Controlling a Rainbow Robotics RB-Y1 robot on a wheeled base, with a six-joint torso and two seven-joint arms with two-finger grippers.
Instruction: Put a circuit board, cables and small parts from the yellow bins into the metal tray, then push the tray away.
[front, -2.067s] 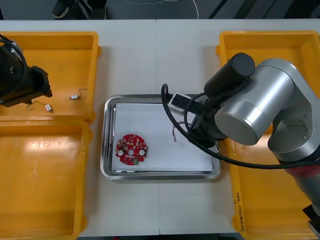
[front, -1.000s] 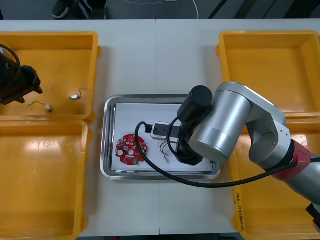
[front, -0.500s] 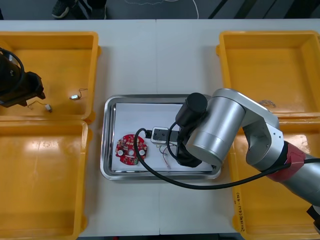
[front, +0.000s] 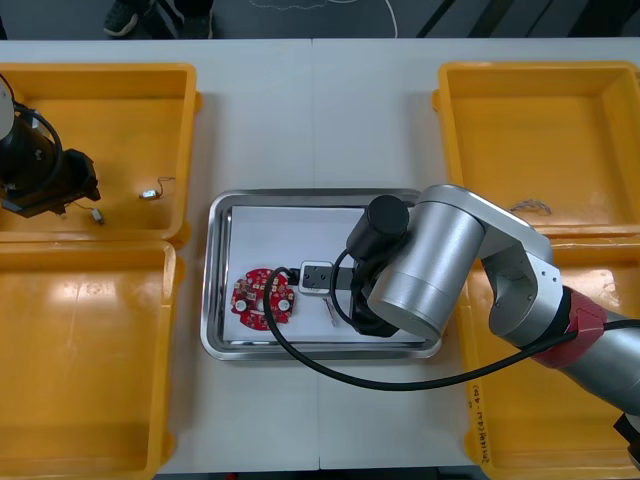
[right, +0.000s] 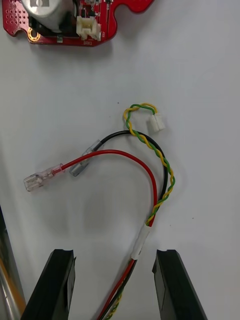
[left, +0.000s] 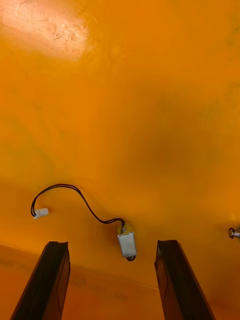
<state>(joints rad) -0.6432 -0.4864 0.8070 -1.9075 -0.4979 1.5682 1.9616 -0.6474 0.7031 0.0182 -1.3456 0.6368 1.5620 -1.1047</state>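
- Light table (front: 300, 110) with four yellow bins, two at each side; dark writing runs along the rim of the near right bin (front: 470, 415), too small to read
- Right arm (front: 440, 265) reaches across the metal tray (front: 218, 300) and covers much of its white inside in the front view
- Round red circuit board (front: 258, 298) lies in the tray's left part; the right wrist view shows only part of it
- Cable bundle (right: 152, 185) lies on the white inside near the board: red, black and twisted yellow-green strands, plain from the wrist; a faint scrap (front: 330, 312) from the front
- Right gripper (right: 115, 257) hovers low over the tray, fingers wide apart and gripping nothing; the bundle's tail runs between them without touching either
- Left gripper (left: 111, 249) is in the far left bin (front: 110, 100), fingers spread, nothing held
- Small metal part (left: 126, 244) on a thin black wire lies on the bin floor between those fingers
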